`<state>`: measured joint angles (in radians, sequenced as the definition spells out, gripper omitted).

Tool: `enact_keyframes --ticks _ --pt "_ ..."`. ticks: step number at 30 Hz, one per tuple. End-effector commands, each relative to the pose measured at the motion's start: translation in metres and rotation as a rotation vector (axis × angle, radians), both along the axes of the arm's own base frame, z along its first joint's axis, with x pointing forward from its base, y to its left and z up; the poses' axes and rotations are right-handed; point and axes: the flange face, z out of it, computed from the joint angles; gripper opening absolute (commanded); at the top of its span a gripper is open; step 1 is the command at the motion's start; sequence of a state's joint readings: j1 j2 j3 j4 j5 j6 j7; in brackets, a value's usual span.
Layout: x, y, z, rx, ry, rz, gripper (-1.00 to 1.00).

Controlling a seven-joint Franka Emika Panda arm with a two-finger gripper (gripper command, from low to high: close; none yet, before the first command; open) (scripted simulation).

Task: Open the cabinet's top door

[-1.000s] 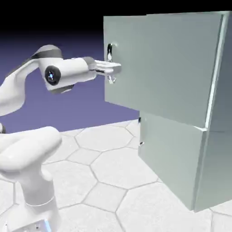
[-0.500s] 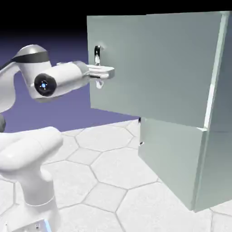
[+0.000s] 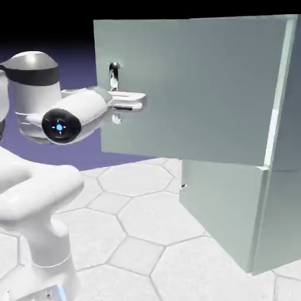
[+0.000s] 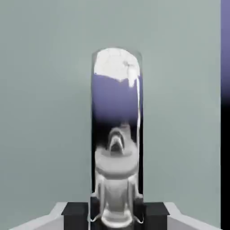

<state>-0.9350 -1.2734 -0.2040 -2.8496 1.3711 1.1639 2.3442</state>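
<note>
The cabinet [image 3: 286, 176] stands tall and pale grey-green at the exterior view's right. Its top door [image 3: 194, 88] is swung partly open, its free edge well out to the left of the lower door [image 3: 220, 211]. The vertical silver handle [image 3: 113, 75] sits near that free edge. My gripper [image 3: 128, 101] reaches level from the left and is shut on the handle's middle. In the hand view the chrome handle [image 4: 117, 130] stands upright and large against the door panel [image 4: 45, 112]. It runs down between my dark fingertips [image 4: 74, 210], with the gripper [image 4: 116, 216] closed around it.
The lower door stays shut, with a small handle [image 3: 184, 187] at its left edge. White hexagon-tiled floor [image 3: 141, 223] spreads below. My arm's base [image 3: 41, 235] fills the lower left. A strip of blue-violet backdrop [image 4: 225, 49] shows past the door's edge in the hand view.
The top door has swung further open, its handle edge moving toward the exterior view's left. My gripper moved with it, still shut on the handle, and the forearm folded back.
</note>
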Motion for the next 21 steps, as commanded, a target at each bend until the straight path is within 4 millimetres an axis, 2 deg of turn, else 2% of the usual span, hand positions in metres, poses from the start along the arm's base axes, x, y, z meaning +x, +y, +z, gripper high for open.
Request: enact_keyframes --ticks 1,11,21 --pt "-0.002 -0.008 0.000 0.000 0.000 0.020 -1.00" --pt "-0.012 -0.092 0.000 0.000 0.000 0.216 -1.00" --pt "-0.005 -0.182 0.000 0.000 0.000 0.425 -1.00"
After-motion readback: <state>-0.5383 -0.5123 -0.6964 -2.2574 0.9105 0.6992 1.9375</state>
